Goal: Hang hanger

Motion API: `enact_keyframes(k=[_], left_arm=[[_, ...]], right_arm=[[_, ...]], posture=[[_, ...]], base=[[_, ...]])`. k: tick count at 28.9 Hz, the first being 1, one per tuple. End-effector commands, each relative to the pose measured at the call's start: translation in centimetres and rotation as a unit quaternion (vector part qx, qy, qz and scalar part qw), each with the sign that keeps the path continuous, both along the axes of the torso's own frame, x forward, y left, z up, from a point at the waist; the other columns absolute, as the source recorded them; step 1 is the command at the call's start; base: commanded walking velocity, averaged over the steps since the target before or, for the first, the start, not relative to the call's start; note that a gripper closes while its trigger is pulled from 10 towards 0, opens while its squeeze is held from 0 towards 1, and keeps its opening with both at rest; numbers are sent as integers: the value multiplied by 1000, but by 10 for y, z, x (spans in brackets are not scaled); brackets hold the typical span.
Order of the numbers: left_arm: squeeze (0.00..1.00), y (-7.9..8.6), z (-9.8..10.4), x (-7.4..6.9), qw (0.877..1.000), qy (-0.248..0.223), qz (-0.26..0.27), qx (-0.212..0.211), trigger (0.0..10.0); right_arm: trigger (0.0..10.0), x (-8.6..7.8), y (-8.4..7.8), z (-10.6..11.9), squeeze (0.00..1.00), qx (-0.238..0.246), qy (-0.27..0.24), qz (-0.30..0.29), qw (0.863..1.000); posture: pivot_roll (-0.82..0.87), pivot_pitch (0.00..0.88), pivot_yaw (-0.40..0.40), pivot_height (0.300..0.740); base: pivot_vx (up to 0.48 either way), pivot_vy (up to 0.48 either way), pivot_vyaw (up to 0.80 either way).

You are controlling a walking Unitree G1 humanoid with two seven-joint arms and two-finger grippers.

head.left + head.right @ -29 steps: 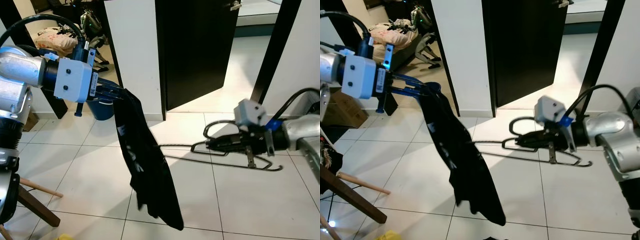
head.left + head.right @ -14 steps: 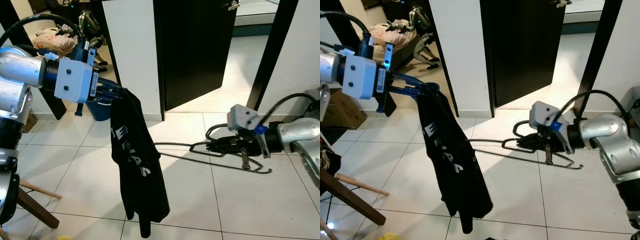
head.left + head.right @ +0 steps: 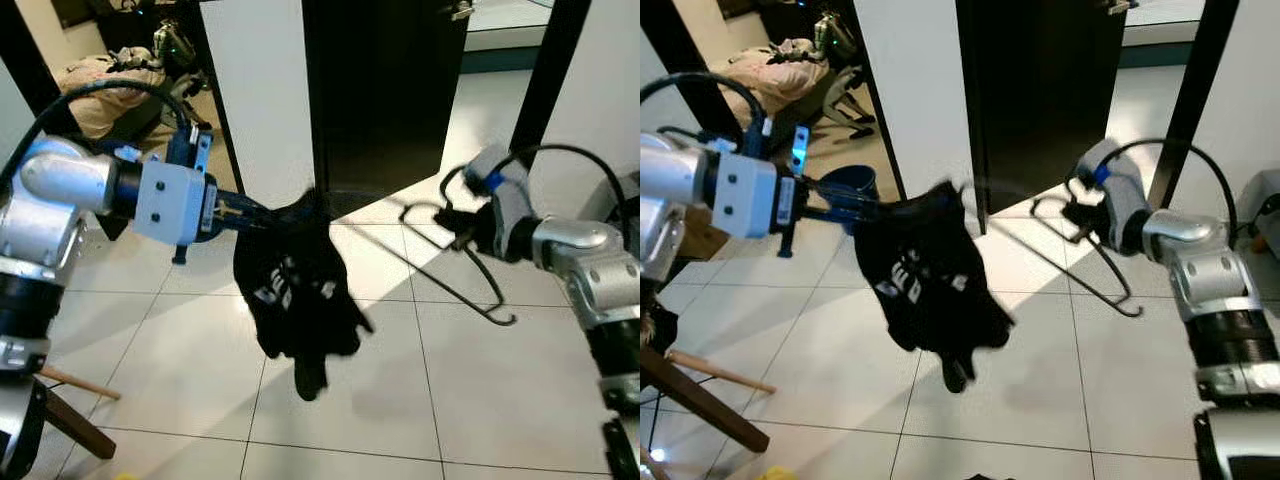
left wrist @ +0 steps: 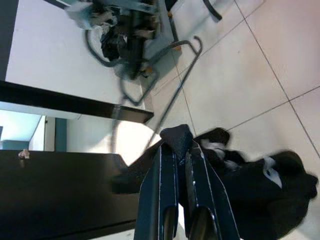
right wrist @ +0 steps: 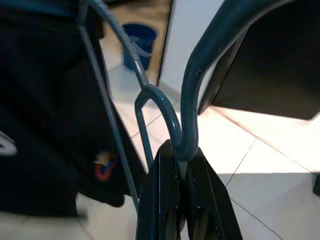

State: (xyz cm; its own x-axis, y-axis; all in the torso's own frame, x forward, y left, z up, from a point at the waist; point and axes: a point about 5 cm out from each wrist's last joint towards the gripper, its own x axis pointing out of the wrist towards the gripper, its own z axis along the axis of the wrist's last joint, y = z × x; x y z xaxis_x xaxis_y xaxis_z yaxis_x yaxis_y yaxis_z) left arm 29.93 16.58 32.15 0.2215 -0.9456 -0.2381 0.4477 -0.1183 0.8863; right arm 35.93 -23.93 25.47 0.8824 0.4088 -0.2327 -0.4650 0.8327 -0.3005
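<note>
Left eye view shows us the left gripper (image 3: 262,212) stretched out over the tiled floor (image 3: 180,340), clenched on the top edge of a black shirt (image 3: 296,290) that hangs bunched below it, white lettering showing on the cloth. To the right, the right gripper (image 3: 452,222) is raised in front of the dark open door (image 3: 385,90) and grasps the grey hanger (image 3: 440,262) near its hook; the hanger slants down and away from the gripper, its far end low over the tiles, its other end reaching toward the shirt's top. In the right wrist view we see the hanger's (image 5: 175,115) neck pinched between the two black fingers (image 5: 161,200), with the shirt (image 5: 45,115) just beside it. A blue bucket (image 3: 850,182) stands behind the left arm, near the white wall (image 3: 260,90).
</note>
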Motion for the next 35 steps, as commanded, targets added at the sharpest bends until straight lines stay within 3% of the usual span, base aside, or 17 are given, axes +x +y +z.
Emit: enact_keyframes(k=[1,4,10,12,14,15,17,18,20,23,24,26,28,35], left_arm=[[0,-2,0,-1,1000,-4,-5,-10,10000],[0,-2,-3,-1,1000,-3,1,-18,10000],[0,-1,-3,-3,1000,-3,6,-22,10000],[0,-3,-7,-5,1000,2,8,-28,10000],[0,-3,-8,-6,1000,4,8,-30,10000],[0,-3,-8,-6,1000,4,8,-30,10000],[0,-8,-14,-6,999,9,12,-35,10000],[0,-8,-14,-6,999,9,12,-35,10000],[0,-15,-27,-4,999,12,23,-27,10000],[0,-18,-39,-2,999,14,33,-13,10000],[0,-20,-51,1,999,14,47,6,10000],[0,-20,-51,1,999,14,47,6,10000],[0,-20,-79,10,995,17,94,30,10000],[0,-32,-114,26,981,9,190,22,10000]], right_arm=[[10000,4,-8,0,0,26,-5,-46,999],[10000,9,-16,1,0,54,-23,-95,994],[10000,12,-17,4,0,79,-36,-120,989],[10000,14,-13,12,0,129,-60,-131,981],[10000,15,-11,14,0,146,-66,-132,978],[10000,15,-11,14,0,146,-66,-132,978],[10000,17,-3,15,0,214,-52,-128,967],[10000,17,-3,15,0,214,-52,-128,967],[10000,19,7,15,0,288,-28,-118,950],[10000,20,11,16,0,315,-17,-112,942],[10000,21,15,17,0,336,-7,-106,936],[10000,21,15,17,0,336,-7,-106,936],[10000,21,26,18,0,360,11,-88,929],[10000,16,51,12,0,361,18,-31,932]], posture=[[-65,0,75,740],[-66,0,75,740],[-65,0,79,740],[-65,0,79,740],[-65,0,79,740],[-65,0,79,740],[-57,0,79,740],[-57,0,79,740],[-57,0,79,740],[-53,0,77,740],[-53,0,78,740],[-53,0,78,740],[-51,0,83,740],[-44,0,85,740]], base=[[0,0,0],[0,0,0],[0,0,0],[0,0,0],[0,0,0],[0,0,0],[0,0,0],[0,0,0],[0,0,0],[0,0,0],[0,0,0],[0,0,0],[0,0,0],[0,0,0]])
